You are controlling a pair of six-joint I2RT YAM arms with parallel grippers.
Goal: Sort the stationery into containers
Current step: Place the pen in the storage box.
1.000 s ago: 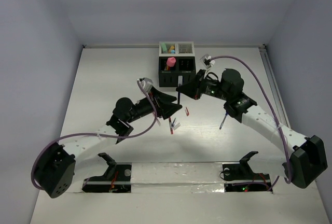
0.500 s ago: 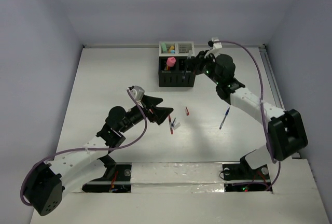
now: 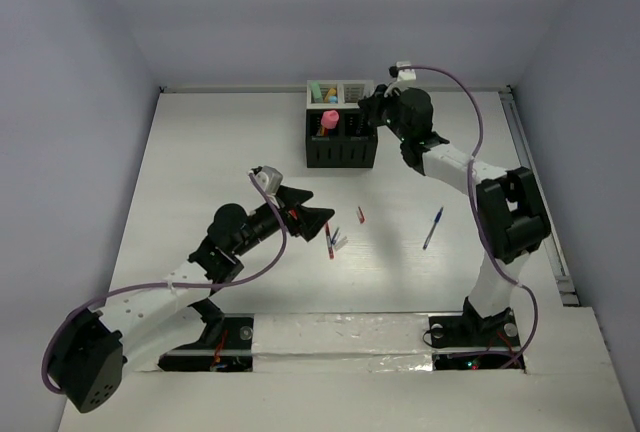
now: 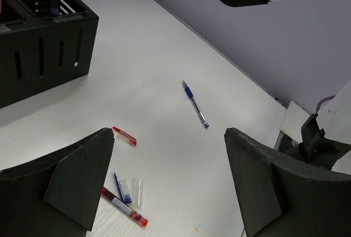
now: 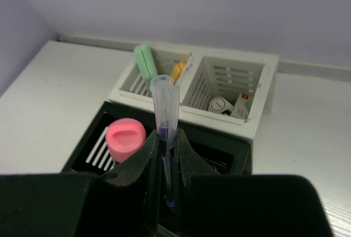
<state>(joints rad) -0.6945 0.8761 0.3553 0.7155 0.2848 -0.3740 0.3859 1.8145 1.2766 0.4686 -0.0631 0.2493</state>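
Starting nearest the arm bases, found the left hand [image 4: 169, 134] high over the worktop [image 4: 164, 45], fingers spread wide apart and gripping nothing. Saw, below that hand, a small cluster lying flat: a red pen [image 4: 125, 207], a short blue bit [image 4: 122, 187] and a clear bit [image 4: 138, 191], close beside one another. Noted a short red bit [image 4: 124, 136] a little beyond, apart from the cluster. Spotted a blue pen [image 4: 196, 105] alone farther out to the right, lying flat, well apart from everything else. Farther back, made out the black box [image 4: 44, 50] joined to the white box [image 5: 266, 83] behind it. Found the right hand [image 5: 166, 138] above the black box, fingers clamped on a clear pen [image 5: 165, 97], held upright, lower end down at the compartment to the right of a pink marker [image 5: 126, 136]; could not tell how deep. Saw the pink marker standing in the black box's left compartment. Noted, farthest off, a green marker [image 5: 146, 61] and an orange marker [image 5: 177, 71] in the white box's left compartment, and white bits [image 5: 221, 105] in its right one.
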